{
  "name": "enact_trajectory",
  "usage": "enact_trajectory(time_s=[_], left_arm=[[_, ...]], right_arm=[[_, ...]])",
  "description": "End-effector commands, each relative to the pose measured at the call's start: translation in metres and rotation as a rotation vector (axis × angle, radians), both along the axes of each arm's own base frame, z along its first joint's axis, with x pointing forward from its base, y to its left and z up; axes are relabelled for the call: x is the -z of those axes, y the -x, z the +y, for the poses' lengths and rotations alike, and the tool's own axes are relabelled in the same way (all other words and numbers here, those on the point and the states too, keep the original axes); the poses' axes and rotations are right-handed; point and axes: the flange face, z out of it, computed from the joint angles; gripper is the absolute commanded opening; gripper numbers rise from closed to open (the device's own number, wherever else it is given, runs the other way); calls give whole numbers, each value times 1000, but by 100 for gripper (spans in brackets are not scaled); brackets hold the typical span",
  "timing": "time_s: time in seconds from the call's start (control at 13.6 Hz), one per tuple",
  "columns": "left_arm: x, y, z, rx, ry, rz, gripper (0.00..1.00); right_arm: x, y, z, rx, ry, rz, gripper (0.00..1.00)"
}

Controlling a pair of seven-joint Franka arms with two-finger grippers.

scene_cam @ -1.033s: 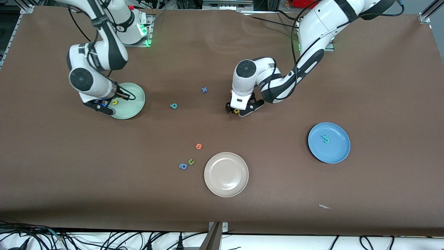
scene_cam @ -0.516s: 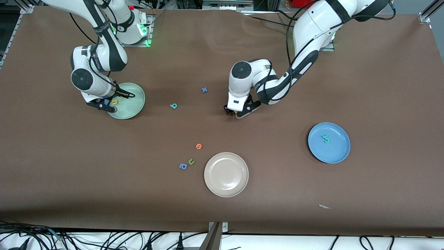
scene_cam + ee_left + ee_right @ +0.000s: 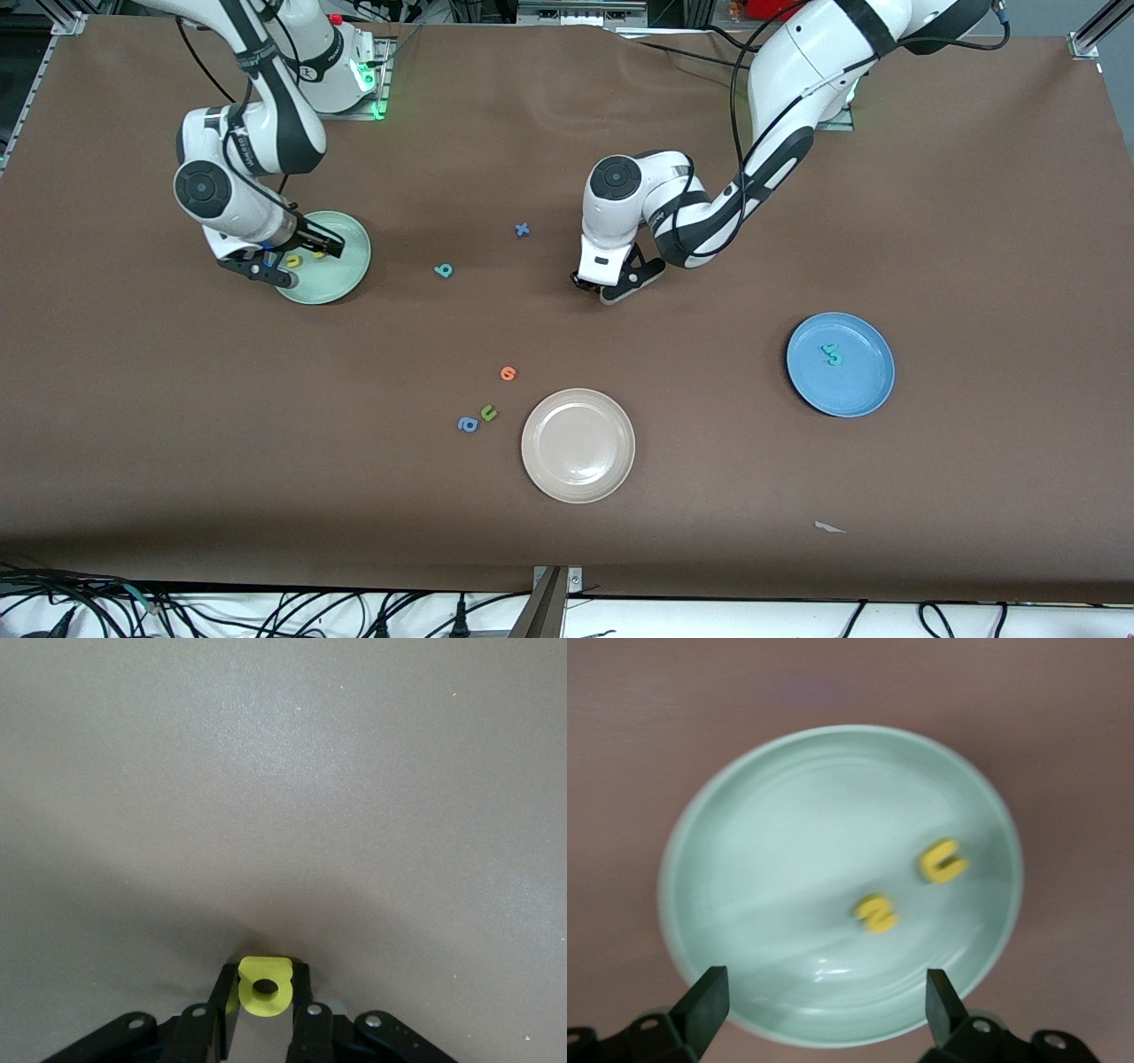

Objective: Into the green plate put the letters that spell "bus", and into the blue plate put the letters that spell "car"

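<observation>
From the front we see the right gripper point(image 3: 282, 262) over the green plate point(image 3: 341, 282) at the right arm's end of the table, its fingers spread and holding nothing; the yellow "u" point(image 3: 292, 261) and the yellow "s" point(image 3: 317, 254) lie in that plate, just beside each other; the teal "b" point(image 3: 444, 270) lies on the brown table point(image 3: 797, 177), between the green plate and the left gripper point(image 3: 601, 288), which is down at the table near its middle; the yellow "a" it holds is hidden here by the wrist; the blue plate point(image 3: 864, 397) sits toward the left arm's end, nearer to the camera, with the teal "c" and "r" point(image 3: 832, 354) lying together in it; a blue "x" point(image 3: 523, 229) lies near the teal "b"; an orange letter point(image 3: 508, 373), a green "u" point(image 3: 488, 412) and a blue "a" point(image 3: 467, 424) lie nearer to the camera, beside the beige plate point(image 3: 578, 445).

In the left wrist view the fingers point(image 3: 306, 1014) are clenched on the yellow "a" point(image 3: 264, 986) — the letter lies flat between them, at the table surface.

In the right wrist view the green plate point(image 3: 744, 859) fills the frame under the released fingers point(image 3: 702, 1005); the yellow "u" point(image 3: 943, 861) and the yellow "s" point(image 3: 876, 913) rest in it, near but apart — neither touches a finger.
</observation>
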Motion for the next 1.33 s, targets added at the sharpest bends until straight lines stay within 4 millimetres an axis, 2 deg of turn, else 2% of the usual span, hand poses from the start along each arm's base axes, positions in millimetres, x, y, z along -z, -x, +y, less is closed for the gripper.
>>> enact_trajectory(time_s=[0.0, 0.15, 0.37, 0.52, 0.66, 0.81, 0.89, 1.11, 1.25], left_arm=[[12, 0, 3, 10, -22, -8, 21], [6, -11, 13, 14, -43, -10, 19], [-14, -61, 59, 45, -112, 43, 18], [-34, -97, 92, 109, -129, 125, 18], [-56, -132, 138, 188, -156, 205, 17], [-60, -154, 185, 270, -161, 258, 17], [-60, -164, 210, 303, -151, 266, 17], [-58, -184, 280, 419, -130, 301, 16], [-57, -191, 312, 489, -116, 320, 16]], right_arm=[[-11, 3, 54, 71, -32, -31, 98], [-18, 5, 98, 25, -62, -84, 98], [-2, 3, 125, -18, -87, -110, 98], [20, 7, 143, -42, -107, -132, 98], [36, 8, 145, -36, -113, -131, 97], [38, 6, 155, 20, -111, -144, 98], [35, 6, 169, 12, -118, -150, 98], [53, 3, 184, 80, -107, -126, 98], [61, 5, 190, 76, -110, -124, 98]])
